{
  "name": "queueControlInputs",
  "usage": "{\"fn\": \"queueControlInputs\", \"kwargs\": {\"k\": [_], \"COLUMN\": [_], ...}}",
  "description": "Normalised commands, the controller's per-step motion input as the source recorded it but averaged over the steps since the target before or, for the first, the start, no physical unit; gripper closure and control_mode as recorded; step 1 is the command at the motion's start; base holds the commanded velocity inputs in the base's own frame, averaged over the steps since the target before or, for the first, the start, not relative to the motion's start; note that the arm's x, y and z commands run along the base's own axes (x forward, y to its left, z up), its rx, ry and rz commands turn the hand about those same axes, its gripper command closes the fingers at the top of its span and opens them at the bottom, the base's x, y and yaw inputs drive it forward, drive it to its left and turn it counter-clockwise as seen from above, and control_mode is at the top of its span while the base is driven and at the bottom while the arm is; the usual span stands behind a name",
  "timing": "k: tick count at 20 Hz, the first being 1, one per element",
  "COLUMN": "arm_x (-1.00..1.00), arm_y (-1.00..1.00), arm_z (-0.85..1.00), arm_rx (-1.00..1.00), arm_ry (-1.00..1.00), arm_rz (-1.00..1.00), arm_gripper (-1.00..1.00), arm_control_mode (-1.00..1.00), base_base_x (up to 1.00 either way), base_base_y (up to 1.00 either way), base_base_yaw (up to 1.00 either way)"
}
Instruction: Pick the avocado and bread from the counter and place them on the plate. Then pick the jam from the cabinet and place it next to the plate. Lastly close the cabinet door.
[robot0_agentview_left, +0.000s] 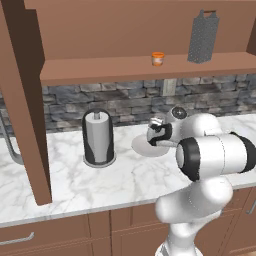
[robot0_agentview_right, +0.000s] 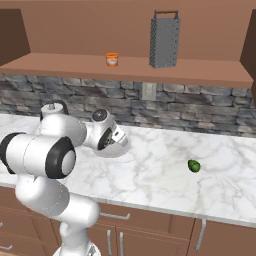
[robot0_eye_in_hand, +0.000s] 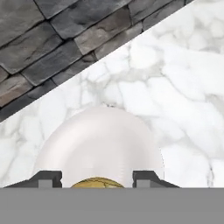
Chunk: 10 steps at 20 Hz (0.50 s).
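Over the plate (robot0_eye_in_hand: 98, 140) | gripper (robot0_eye_in_hand: 97, 178) | jaws clamped on the bread (robot0_eye_in_hand: 97, 183), between the fingertips (robot0_eye_in_hand: 49, 178)

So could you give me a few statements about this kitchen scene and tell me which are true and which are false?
1. The gripper holds the bread over the plate. True.
2. The avocado already lies on the plate. False: it sits on the counter, off to the arm's right.
3. The jam stands on the cabinet shelf. True.
4. The grater stands on the counter beside the plate. False: it is on the shelf, near the jam.
5. A paper-towel holder stands on the counter. True.
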Motion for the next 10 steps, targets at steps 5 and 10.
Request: {"fn": "queueControlInputs", "kwargs": {"k": [5,10], "arm_x": [0.35,0.3], "arm_y": [0.43,0.15], "arm_z": [-0.47,-0.23], "arm_rx": [-0.06,0.0], "arm_ry": [0.11,0.05], "arm_rz": [0.04,0.05], "arm_gripper": [1.0,1.0], "arm_control_mode": [-1.0,-1.0], "base_base_x": [0.0,0.0], "base_base_y": [0.0,0.0], "base_base_yaw": [0.0,0.0]}}
